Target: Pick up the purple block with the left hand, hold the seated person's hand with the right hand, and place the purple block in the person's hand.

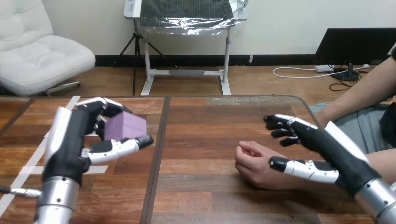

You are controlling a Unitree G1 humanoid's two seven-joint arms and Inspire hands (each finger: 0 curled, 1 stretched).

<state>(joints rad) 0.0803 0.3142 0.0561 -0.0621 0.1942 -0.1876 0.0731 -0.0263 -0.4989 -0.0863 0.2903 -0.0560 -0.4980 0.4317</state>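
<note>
Right now I've got the left hand point(74, 140) raised over the table's point(205, 126) left half, fingers and thumb pinching the purple block point(125, 127). Right hand point(327, 149) straddles the person's wrist point(276, 181) w/ thumb over it and fingers straight, spread beyond. Person's hand point(252, 161) rests loosely curled mid-table, w/ bare wood btwn it and the block.

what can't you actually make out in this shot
All in the head view:
1. The purple block's underside and far side, covered by the left hand's fingers and thumb.
2. The inside of the person's hand, hidden by its own curl.
3. Whether the right hand touches the person's wrist; the hand covers that spot.
4. The person's arm, cut off by the right edge.
</note>
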